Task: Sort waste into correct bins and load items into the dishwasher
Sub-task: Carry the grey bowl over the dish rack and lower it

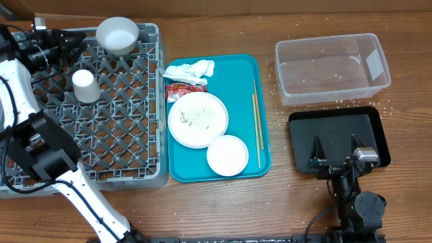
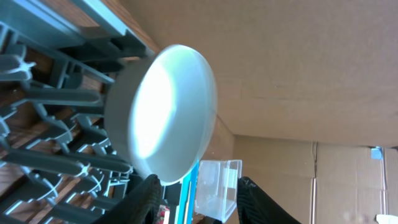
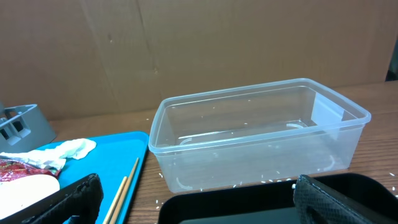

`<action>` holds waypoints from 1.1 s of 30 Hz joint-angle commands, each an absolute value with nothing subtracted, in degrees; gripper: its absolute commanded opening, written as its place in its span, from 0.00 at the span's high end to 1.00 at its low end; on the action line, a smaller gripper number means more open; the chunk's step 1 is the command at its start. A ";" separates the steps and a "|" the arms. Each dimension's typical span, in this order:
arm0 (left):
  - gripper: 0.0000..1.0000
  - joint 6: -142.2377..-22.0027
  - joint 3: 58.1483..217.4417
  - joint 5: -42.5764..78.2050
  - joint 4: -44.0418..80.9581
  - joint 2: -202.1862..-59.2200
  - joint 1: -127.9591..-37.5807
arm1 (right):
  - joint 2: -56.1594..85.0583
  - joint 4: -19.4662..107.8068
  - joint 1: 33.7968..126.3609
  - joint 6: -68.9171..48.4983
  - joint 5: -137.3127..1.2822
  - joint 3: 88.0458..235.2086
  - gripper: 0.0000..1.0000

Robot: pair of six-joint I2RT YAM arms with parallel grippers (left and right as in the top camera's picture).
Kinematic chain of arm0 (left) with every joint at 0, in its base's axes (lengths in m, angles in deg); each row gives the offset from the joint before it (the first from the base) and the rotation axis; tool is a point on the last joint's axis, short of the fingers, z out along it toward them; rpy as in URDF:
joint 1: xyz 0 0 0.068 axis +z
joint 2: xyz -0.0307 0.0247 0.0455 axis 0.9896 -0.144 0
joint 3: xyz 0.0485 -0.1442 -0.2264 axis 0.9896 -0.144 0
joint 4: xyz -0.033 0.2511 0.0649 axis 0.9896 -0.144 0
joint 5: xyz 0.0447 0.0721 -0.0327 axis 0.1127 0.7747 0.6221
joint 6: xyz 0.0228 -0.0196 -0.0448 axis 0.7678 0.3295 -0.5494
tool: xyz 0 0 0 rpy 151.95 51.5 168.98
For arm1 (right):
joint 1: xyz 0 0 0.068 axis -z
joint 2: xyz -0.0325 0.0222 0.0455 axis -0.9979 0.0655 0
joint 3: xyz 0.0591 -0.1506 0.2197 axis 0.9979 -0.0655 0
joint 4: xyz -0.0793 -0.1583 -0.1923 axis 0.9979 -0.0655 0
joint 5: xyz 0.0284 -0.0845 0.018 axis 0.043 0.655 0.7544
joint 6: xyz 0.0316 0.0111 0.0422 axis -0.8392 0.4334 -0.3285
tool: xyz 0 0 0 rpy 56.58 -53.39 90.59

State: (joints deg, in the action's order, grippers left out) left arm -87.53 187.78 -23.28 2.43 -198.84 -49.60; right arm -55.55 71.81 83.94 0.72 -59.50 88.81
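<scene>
Black left pincer (image 2: pixel 199 182) agape beside cup (image 2: pixel 163 112)

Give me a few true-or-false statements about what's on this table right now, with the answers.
1. The chopsticks lie on the teal tray. True.
2. The crumpled napkin is in the clear tub. False: the napkin lies on the teal tray; the tub is empty.
3. Two white cups stand in the grey rack. True: a small cup and a larger cup.
4. The right tool is shut on the red wrapper. False: it is open above the black tray; the wrapper is on the teal tray.
5. The large plate is in the rack. False: the large plate is on the teal tray.
</scene>
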 commanded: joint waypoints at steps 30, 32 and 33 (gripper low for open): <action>0.25 -58.79 188.22 64.78 -0.70 -189.03 -90.21 | -56.16 72.16 83.67 0.94 -58.74 88.22 0.00; 0.25 -59.75 188.22 65.72 0.07 -189.66 -89.60 | -56.16 72.16 83.67 0.94 -58.74 88.22 0.00; 0.25 -60.01 188.22 66.05 0.24 -189.66 -89.29 | -56.16 72.16 83.67 0.94 -58.74 88.22 0.00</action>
